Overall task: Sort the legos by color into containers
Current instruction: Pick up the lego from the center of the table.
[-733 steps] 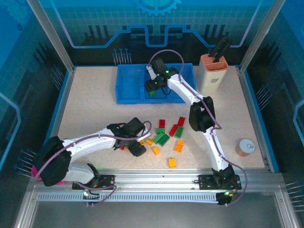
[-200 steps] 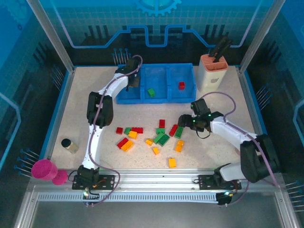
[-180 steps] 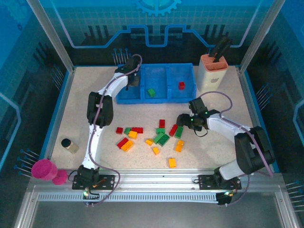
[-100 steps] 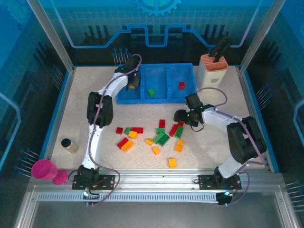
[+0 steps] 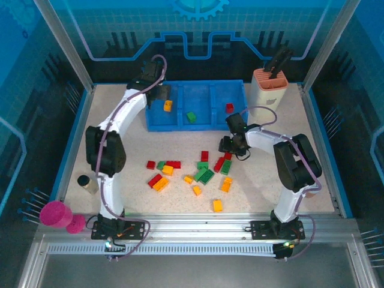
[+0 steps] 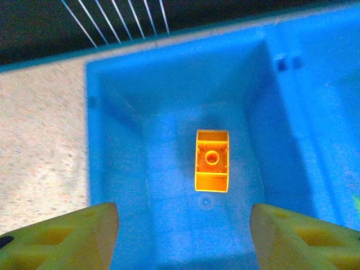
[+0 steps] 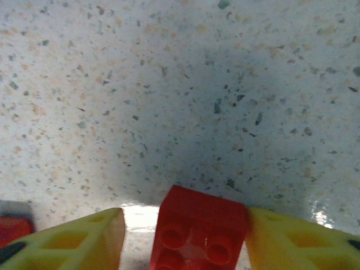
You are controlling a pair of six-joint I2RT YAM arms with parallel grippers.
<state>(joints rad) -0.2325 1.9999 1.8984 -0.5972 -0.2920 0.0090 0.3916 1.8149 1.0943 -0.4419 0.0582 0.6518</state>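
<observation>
The left claw (image 6: pixel 183 218) hangs released over the tray (image 6: pixel 107 157); the right claw (image 7: pixel 184 225) loosely straddles an off-centre red brick (image 7: pixel 199 230), so closing might twist it.

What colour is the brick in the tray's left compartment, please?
Orange-yellow brick, best in left wrist view.

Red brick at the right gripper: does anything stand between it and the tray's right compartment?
Nothing loose does. The red brick sits between the right gripper's open fingers; bare tabletop leads to the right compartment, with only the tray's front wall to clear.
</observation>
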